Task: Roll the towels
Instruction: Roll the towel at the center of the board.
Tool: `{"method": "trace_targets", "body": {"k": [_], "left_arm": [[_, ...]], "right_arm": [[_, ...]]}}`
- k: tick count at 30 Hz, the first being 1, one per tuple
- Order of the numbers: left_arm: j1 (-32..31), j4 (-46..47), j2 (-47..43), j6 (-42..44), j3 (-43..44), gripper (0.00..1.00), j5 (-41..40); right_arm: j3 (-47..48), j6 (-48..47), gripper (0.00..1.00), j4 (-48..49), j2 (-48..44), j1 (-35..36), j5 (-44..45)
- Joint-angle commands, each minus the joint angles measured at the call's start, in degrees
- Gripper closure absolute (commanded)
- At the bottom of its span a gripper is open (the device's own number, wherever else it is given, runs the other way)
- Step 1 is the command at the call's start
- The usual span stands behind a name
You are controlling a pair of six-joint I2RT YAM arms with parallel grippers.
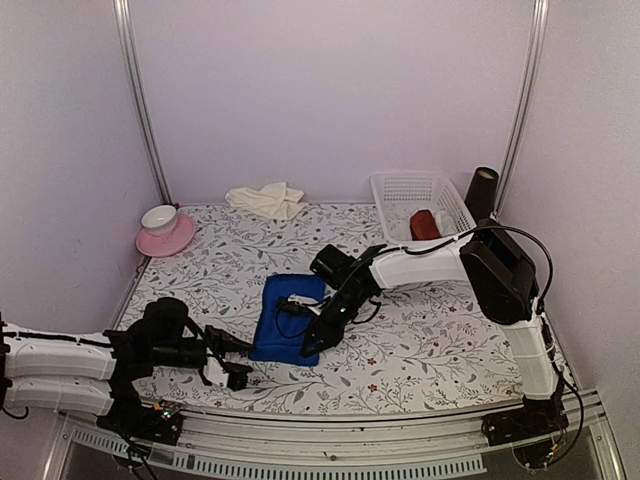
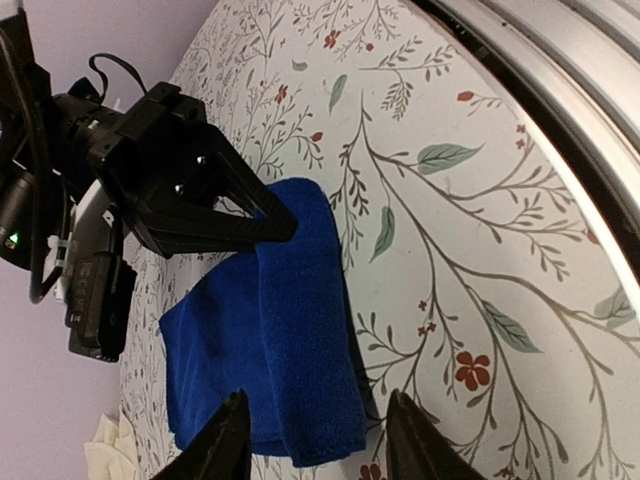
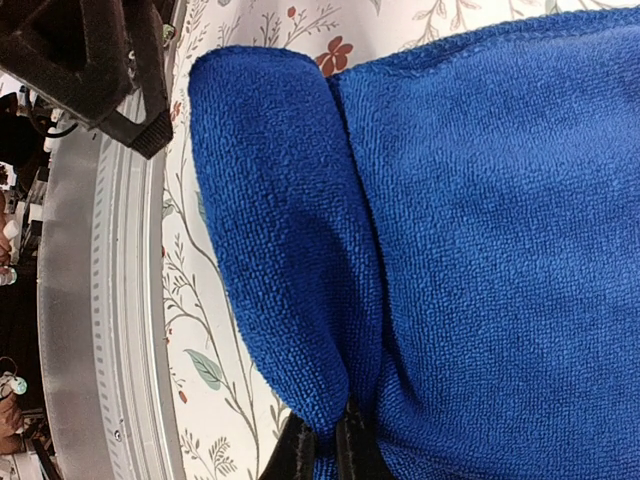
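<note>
Where the flower-and-leaf printed tablecloth (image 1: 430, 345) covers the table, the following stand:

1. Royal blue terry-cloth towel (image 1: 270, 330) (image 2: 300, 340) (image 3: 480, 200). It lies at mid-table, slightly left of centre, flat over most of its area. Its near edge is turned over into a soft rounded fold.

2. Right gripper (image 1: 310, 350) (image 2: 285, 228) (image 3: 325, 455). It reaches in from the right and comes down onto the near end of the royal blue terry-cloth towel. Its black fingers are pressed together and pinch the turned-over fold between their tips.

3. Left gripper (image 1: 243, 362) (image 2: 320, 440). It sits low over the cloth, just beside the near left corner of the blue towel and pointing toward it. Its fingers are spread and hold nothing. Whether the tips touch the towel cannot be told.

4. Cream off-white cloth towel (image 1: 265, 200). It is crumpled in a loose heap at the far edge, against the back wall and well apart from both grippers.

5. White latticed plastic basket (image 1: 400, 182), far right. A dark red roll (image 1: 424, 225) lies inside it, with a paler item beside the roll that is too small to identify.

6. Dark brown cylindrical cup (image 1: 482, 192). It stands upright just right of the basket.

7. Pink saucer (image 1: 160, 243), far left, carrying a white cup (image 1: 160, 217).
</note>
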Motion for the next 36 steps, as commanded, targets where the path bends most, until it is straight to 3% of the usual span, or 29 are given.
{"method": "trace_targets", "body": {"k": [1, 12, 18, 23, 31, 36], "left_arm": [[-1.76, 0.57, 3.46, 1.05, 0.72, 0.54, -0.94], [-2.88, 10.19, 10.11, 1.03, -0.7, 0.53, -6.14], [-3.29, 11.04, 12.72, 0.52, 0.01, 0.53, -7.99], [-3.38, 11.04, 15.25, -0.02, 0.04, 0.58, -9.57], [-3.42, 16.17, 19.49, -1.99, -0.3, 0.59, -15.17], [-3.39, 18.15, 22.16, -2.67, -0.41, 0.66, -17.43]], "right_arm": [[1.01, 0.19, 0.95, -0.86, 1.67, -0.66, 0.49], [0.76, -0.23, 0.96, -1.28, 2.02, -0.64, 0.37], [0.83, -0.33, 0.95, -1.38, 2.36, -0.78, 0.72], [0.83, -0.24, 0.96, -1.41, 2.59, -0.85, 0.72], [1.27, -0.97, 0.95, -1.85, 2.68, -0.9, 0.64], [1.36, -1.21, 0.95, -1.99, 2.94, -0.99, 0.64]]}}
